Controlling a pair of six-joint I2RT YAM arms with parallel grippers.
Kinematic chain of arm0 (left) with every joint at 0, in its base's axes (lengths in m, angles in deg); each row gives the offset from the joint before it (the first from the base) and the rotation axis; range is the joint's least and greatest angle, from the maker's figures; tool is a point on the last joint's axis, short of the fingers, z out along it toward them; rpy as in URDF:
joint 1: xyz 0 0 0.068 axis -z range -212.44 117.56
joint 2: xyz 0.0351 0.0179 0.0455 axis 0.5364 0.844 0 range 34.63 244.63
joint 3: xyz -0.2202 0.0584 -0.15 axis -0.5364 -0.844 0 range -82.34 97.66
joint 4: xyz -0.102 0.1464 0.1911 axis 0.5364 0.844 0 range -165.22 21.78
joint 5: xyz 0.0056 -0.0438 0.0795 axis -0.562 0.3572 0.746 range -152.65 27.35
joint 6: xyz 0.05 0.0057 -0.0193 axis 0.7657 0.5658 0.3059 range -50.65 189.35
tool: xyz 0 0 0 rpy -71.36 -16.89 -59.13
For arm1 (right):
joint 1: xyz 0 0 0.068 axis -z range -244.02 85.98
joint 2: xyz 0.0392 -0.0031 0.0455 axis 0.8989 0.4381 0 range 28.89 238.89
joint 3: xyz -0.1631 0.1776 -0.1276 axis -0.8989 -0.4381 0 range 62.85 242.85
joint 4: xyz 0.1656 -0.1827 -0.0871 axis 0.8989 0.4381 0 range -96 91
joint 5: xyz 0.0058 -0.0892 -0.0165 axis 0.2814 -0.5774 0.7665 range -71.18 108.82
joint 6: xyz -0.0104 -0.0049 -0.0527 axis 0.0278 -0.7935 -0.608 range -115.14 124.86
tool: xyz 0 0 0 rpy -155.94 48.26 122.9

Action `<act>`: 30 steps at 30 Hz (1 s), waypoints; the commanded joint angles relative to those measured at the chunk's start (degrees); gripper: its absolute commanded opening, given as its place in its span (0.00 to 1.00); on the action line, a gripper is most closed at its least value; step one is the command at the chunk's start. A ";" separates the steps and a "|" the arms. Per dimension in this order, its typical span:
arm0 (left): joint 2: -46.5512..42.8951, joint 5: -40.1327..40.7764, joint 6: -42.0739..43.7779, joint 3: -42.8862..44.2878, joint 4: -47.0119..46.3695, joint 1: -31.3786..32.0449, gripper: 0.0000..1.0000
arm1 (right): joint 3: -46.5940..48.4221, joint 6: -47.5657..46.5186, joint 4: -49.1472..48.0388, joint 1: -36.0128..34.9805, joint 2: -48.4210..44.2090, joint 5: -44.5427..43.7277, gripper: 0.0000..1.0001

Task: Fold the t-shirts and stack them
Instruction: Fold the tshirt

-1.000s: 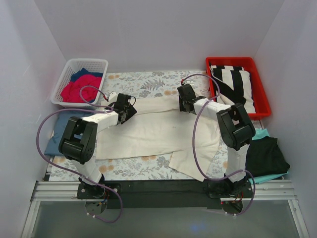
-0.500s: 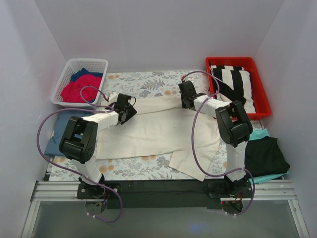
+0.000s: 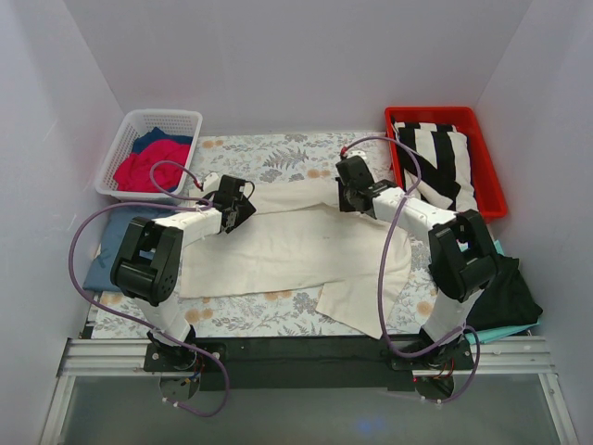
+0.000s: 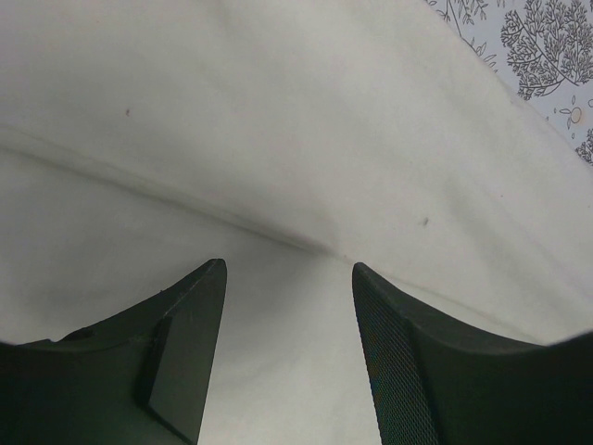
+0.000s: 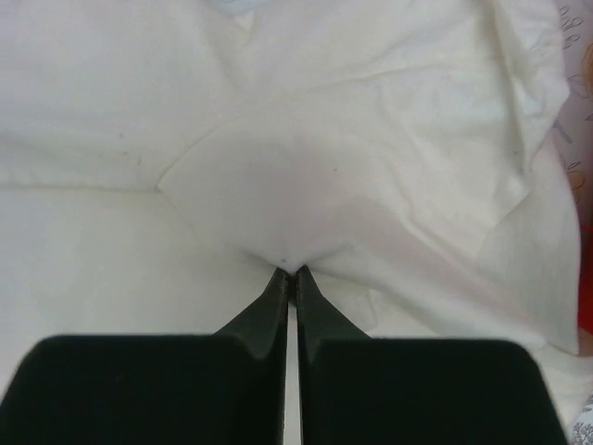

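Observation:
A large cream t-shirt (image 3: pixel 287 246) lies spread across the floral table cover. My left gripper (image 3: pixel 243 206) is open over its left upper part; in the left wrist view (image 4: pixel 289 278) cream cloth (image 4: pixel 278 139) shows between the spread jaws. My right gripper (image 3: pixel 348 199) is at the shirt's upper right and is shut on a pinch of the cream cloth (image 5: pixel 306 195), as the right wrist view (image 5: pixel 295 271) shows. Red and navy shirts (image 3: pixel 148 162) lie in the white basket. A black shirt on a teal one (image 3: pixel 500 287) lies at the right edge.
A white basket (image 3: pixel 120 148) stands at the back left. A red tray (image 3: pixel 489 158) at the back right holds a black-and-white striped garment (image 3: pixel 435 158). A blue-grey cloth (image 3: pixel 104 250) lies at the left. Walls close in on three sides.
My right arm has swung its elbow out to the right, and its gripper has shifted slightly along the shirt's top edge. The left arm has stayed still.

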 commanded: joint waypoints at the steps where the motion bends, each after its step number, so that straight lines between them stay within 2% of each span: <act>1: -0.61 1.03 -0.09 0.20 0.37 -0.04 0.56 | -2.53 2.89 3.79 -2.12 -2.22 3.68 0.01; 4: -0.69 1.03 -0.18 -0.07 0.37 0.05 0.55 | -4.37 4.56 5.55 -3.53 -1.60 5.79 0.07; 5: -0.78 1.03 -0.27 -0.24 0.37 0.05 0.56 | -5.51 4.91 6.25 -3.88 -1.08 6.32 0.20; 8: -0.52 0.59 -0.44 -0.33 0.28 0.14 0.56 | -7.54 6.58 6.61 -5.38 -0.81 3.61 0.34; 19: -0.52 -0.63 0.52 -0.42 -1.20 1.81 0.55 | -10.79 7.29 6.52 -6.35 -6.43 -5.28 0.38; 23: -1.66 -3.18 2.02 -1.12 -3.58 4.00 0.55 | -12.02 7.03 6.43 -5.56 -8.28 -8.53 0.44; 27: -2.98 -7.75 2.90 -1.65 -8.84 7.78 0.55 | -14.65 7.20 5.30 -0.04 -10.30 -7.48 0.45; 30: -2.19 -9.25 1.76 -0.25 -11.82 11.82 0.55 | -17.91 6.50 1.78 4.53 -12.06 -3.10 0.45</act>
